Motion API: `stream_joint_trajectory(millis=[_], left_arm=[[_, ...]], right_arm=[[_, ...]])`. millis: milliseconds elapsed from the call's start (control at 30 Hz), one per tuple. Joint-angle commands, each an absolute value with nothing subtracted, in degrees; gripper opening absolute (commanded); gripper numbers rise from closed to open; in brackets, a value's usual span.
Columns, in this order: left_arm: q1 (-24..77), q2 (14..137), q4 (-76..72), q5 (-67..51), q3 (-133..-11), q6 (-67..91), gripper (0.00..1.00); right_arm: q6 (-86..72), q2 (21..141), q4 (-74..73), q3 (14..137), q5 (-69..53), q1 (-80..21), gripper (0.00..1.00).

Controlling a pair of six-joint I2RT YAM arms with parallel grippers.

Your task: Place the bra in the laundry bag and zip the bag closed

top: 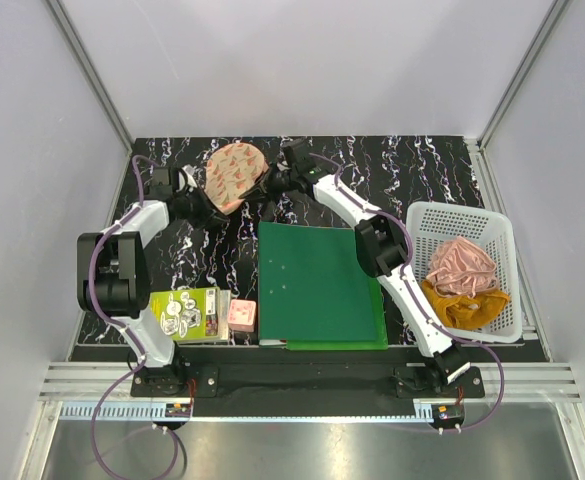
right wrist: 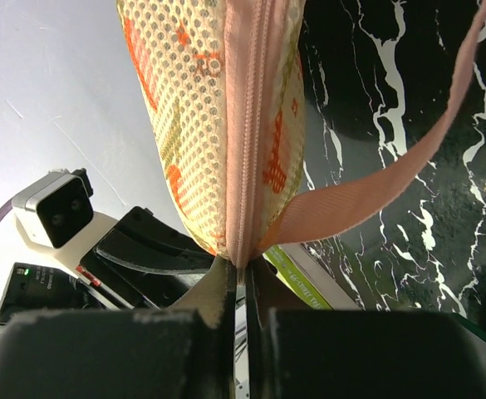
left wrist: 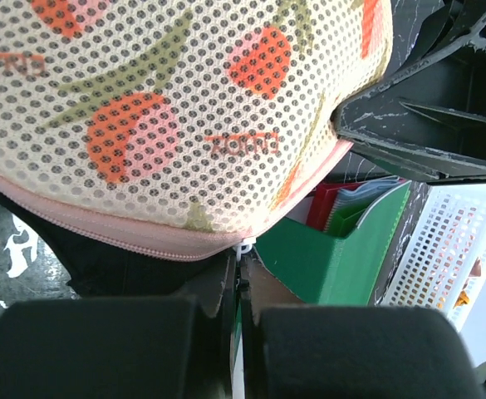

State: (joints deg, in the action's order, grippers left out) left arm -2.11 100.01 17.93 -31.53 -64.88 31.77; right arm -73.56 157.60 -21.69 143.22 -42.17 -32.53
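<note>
The laundry bag [top: 234, 175], peach-pink mesh printed with red tulips, is held on edge above the back of the table between both grippers. My left gripper [top: 208, 206] is shut on the small white zip pull [left wrist: 244, 247] at the bag's pink zip line. The bag [left wrist: 168, 125] fills the upper left wrist view above the left gripper [left wrist: 243, 259]. My right gripper [right wrist: 244, 270] is shut on the zip seam of the bag [right wrist: 218, 108], right beside its pink loop [right wrist: 392, 183]. From above, the right gripper [top: 270, 185] is at the bag's right side. The bra is hidden.
A green folder [top: 317, 285] lies mid-table. At the right stands a white basket [top: 412, 215] holding a pink cloth [top: 462, 265] and a mustard cloth [top: 469, 306]. Near the left arm's base lie a green-and-white box [top: 185, 312] and a small pink object [top: 241, 316].
</note>
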Motion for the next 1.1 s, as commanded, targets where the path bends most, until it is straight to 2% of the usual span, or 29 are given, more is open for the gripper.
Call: stream_joint_trajectory(millis=[0,333,367,433,467,533,567,600,733,867,967,1000,1067], left_arm=[[-1.41,98.00,20.74,-32.08,-68.37,31.20,0.00],[5.01,105.46,20.65,-33.12,-76.81,36.12,0.00],[5.01,105.73,20.74,-33.74,-77.16,36.04,0.04],[5.01,105.12,20.83,-34.28,-77.78,34.63,0.21],[4.92,103.64,21.00,-34.19,-77.52,33.93,0.41],[4.22,101.52,21.36,-34.19,-76.65,32.09,0.60],[3.70,99.16,21.36,-34.36,-76.21,31.30,0.67],[3.17,97.84,21.53,-34.19,-74.64,31.03,0.69],[-2.09,91.59,21.53,-33.75,-69.71,29.45,0.69],[-4.48,87.46,23.37,-27.53,-67.59,21.40,0.62],[-4.22,87.89,25.40,-22.69,-68.55,12.79,0.47],[-3.70,88.06,25.40,-19.72,-68.47,10.74,0.39],[-2.64,88.50,24.96,-16.10,-68.55,4.35,0.35]], right_arm=[[-73.65,158.56,-18.99,146.51,-39.99,-29.00,0.00],[-74.88,156.27,-18.55,143.97,-37.88,-30.85,0.00],[-74.97,156.18,-18.63,143.70,-37.88,-31.02,0.00],[-75.23,156.44,-18.72,143.44,-38.40,-30.76,0.00],[-75.06,156.53,-18.63,143.26,-38.76,-30.59,0.00],[-74.97,156.45,-18.37,142.56,-39.46,-30.24,0.00],[-74.88,156.45,-18.46,142.38,-39.72,-30.06,0.00],[-74.80,156.45,-18.37,142.38,-39.99,-29.88,0.00],[-75.06,157.06,-17.40,143.09,-42.18,-29.79,0.00],[-74.10,158.20,-17.31,143.88,-44.91,-29.18,0.04],[-72.17,158.47,-17.31,144.14,-47.10,-28.74,0.08],[-71.64,158.73,-17.23,144.31,-48.41,-28.39,0.09],[-70.06,158.47,-17.23,144.05,-49.65,-28.04,0.09]])
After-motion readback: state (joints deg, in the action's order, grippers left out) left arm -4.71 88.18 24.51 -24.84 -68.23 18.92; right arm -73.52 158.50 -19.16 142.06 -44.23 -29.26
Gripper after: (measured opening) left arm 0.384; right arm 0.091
